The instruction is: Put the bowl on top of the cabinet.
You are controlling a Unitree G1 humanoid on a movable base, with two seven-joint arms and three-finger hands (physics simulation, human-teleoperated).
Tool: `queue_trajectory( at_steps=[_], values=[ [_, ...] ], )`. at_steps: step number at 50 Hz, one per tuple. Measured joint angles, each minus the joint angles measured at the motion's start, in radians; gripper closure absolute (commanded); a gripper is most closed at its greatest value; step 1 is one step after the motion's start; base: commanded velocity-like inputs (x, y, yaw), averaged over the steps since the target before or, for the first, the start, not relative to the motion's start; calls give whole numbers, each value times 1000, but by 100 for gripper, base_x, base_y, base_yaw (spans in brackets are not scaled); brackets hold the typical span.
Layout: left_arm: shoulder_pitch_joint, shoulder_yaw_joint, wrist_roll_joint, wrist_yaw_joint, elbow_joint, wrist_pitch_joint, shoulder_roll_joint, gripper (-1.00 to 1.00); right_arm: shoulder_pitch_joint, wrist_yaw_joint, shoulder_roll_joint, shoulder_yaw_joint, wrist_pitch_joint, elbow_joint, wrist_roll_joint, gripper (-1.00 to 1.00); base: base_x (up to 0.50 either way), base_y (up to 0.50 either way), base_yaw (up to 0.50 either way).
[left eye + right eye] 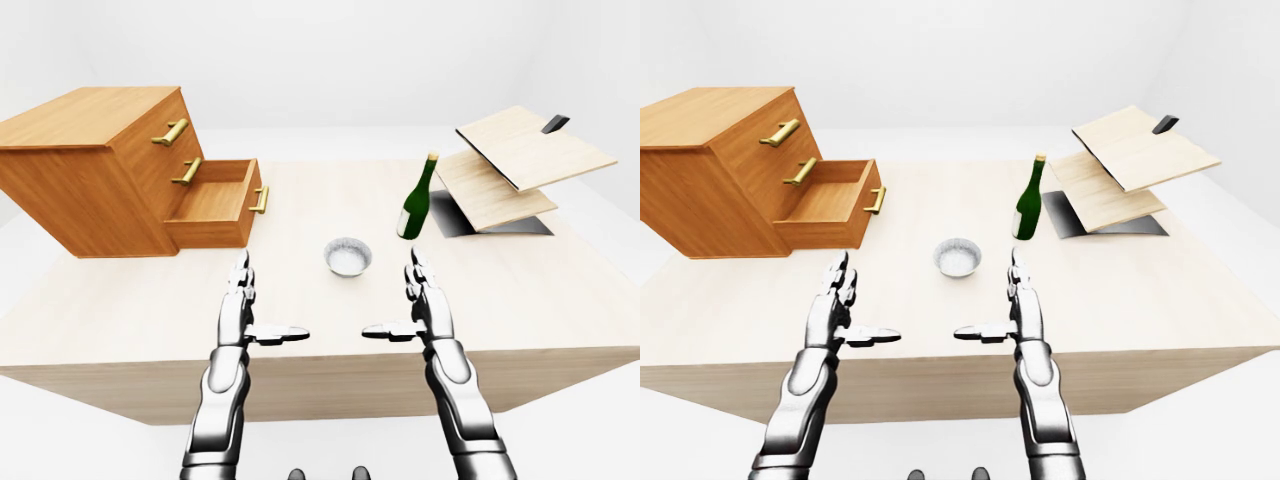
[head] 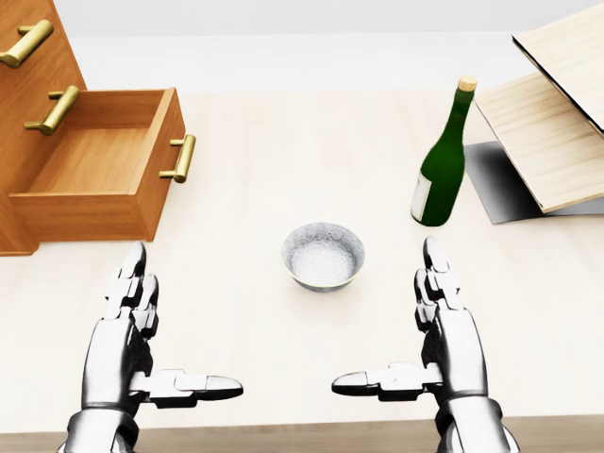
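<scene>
Hands first: my left hand (image 2: pixel 121 344) and my right hand (image 2: pixel 455 347) both hover over the table's (image 2: pixel 283 142) near edge, each spread apart and gripping nothing. In the head view the fingers point toward twelve o'clock and the thumbs turn inward toward each other. The bowl (image 2: pixel 323 257) sits upright on the table at twelve o'clock from the gap between my thumbs. Neither hand touches it.

As I judge it, the step in hand is the reach and the grasp. The cabinet (image 1: pixel 90 170) stands at about ten o'clock from the bowl, so I would take the bowl with my left hand and spare myself a carry across my body. The rim looks thin and the wall shallow, so I want my thumb over the rim on one side and my fingers against the outer wall, closing slowly so the bowl does not skate away.

The bottle (image 2: pixel 442 165) stands at about two o'clock from the bowl, close beyond my right fingertips. I would hold that hand back so it does not tip the bottle.

The lowest drawer (image 2: pixel 94 165) is pulled out toward the bowl, so I must lift high enough to pass over it before reaching the cabinet's flat top.

In the left-eye view my forearms rise from six o'clock, nearly parallel, wrists straight, level with each other.
</scene>
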Motion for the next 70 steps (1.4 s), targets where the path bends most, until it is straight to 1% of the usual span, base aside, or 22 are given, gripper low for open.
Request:
queue_trajectory(
  at_steps=[10,15,19,23,29,32,33,42,48,56,70],
  values=[
    [-3,15,-3,-8,9,-10,7,-100,-9,10,-8,-13,10,21,0,-100,0,0,0],
    [1,20,-7,-11,-4,-4,9,-100,-10,14,-9,-16,15,21,0,-100,0,0,0],
    [8,25,-14,-16,-32,11,11,-100,-4,14,-9,-12,26,4,-5,-100,0,0,0],
    [16,33,-24,-23,-67,30,14,-100,13,14,-8,-8,47,-38,-13,-100,0,0,0],
    [35,46,-44,-34,-139,68,15,-100,50,14,-7,-9,81,-125,-22,-100,0,0,0],
    [43,57,-63,-37,-177,92,14,-100,62,13,-6,-12,85,-153,-25,-100,0,0,0],
    [45,63,-75,-37,-191,95,14,-100,65,13,-6,-13,85,-160,-26,-100,0,0,0],
    [42,132,-209,-28,-275,95,20,-100,80,12,-5,-16,85,-195,-33,-100,0,0,0],
    [44,170,-278,-20,-328,95,30,-100,85,11,-5,-17,85,-205,-37,-100,0,0,0],
    [55,218,-350,-12,-411,95,37,-100,86,9,-5,-16,85,-208,-43,-100,0,0,0],
    [88,299,-459,15,-553,95,34,-100,89,8,-4,-14,85,-213,-49,-100,0,0,0]
  ],
)
